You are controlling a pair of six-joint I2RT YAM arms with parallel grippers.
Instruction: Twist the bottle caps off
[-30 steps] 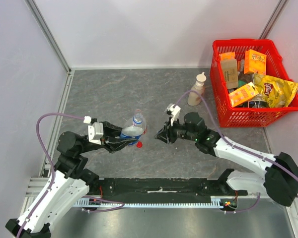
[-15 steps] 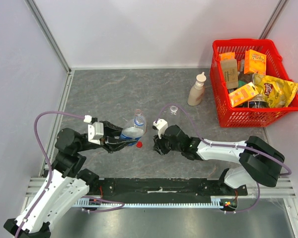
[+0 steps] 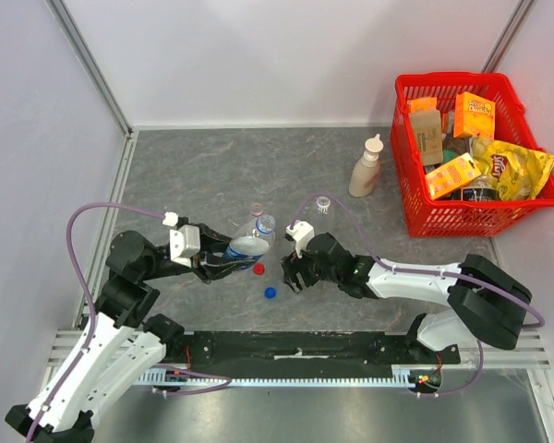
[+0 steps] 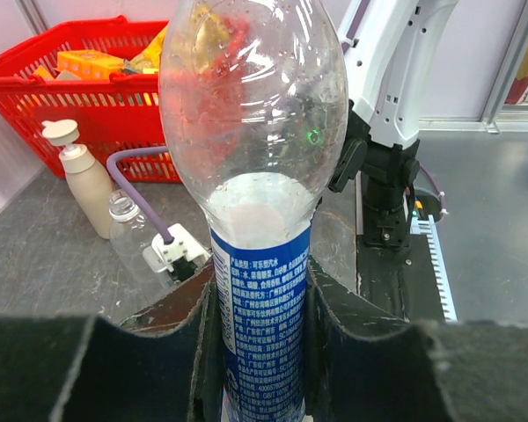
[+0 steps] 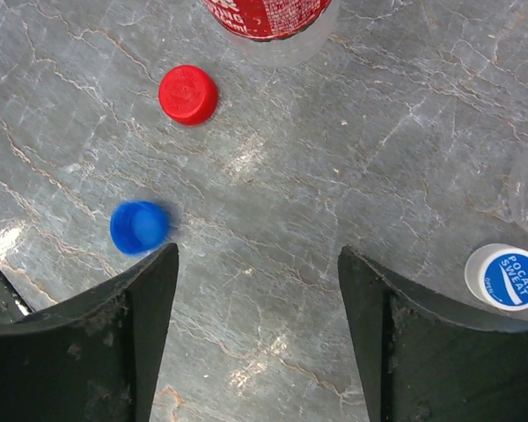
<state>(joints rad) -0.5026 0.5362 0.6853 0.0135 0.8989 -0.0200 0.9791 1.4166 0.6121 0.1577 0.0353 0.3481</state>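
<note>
My left gripper [image 4: 262, 352] is shut on the blue-label bottle [image 4: 262, 176] and holds it tilted above the table [image 3: 245, 247]; its neck is bare. My right gripper [image 5: 257, 290] hangs open and empty low over the table [image 3: 291, 277]. The blue cap [image 5: 139, 227] [image 3: 270, 293] lies loose beside its left finger. A red cap [image 5: 188, 94] rests on the table [image 3: 258, 269] beside the red-label bottle [image 5: 268, 18]. A white cap [image 5: 505, 275] lies beside a clear bottle to the right [image 3: 323, 203].
A tall beige nozzle bottle [image 3: 366, 169] stands at the back right, next to a red basket [image 3: 415, 198] full of snack packs. Pale walls close in the table on the left, rear and right.
My right gripper moved down to the table, then opened. The blue cap now lies on the table beside it. The left gripper kept its hold on the bottle.
</note>
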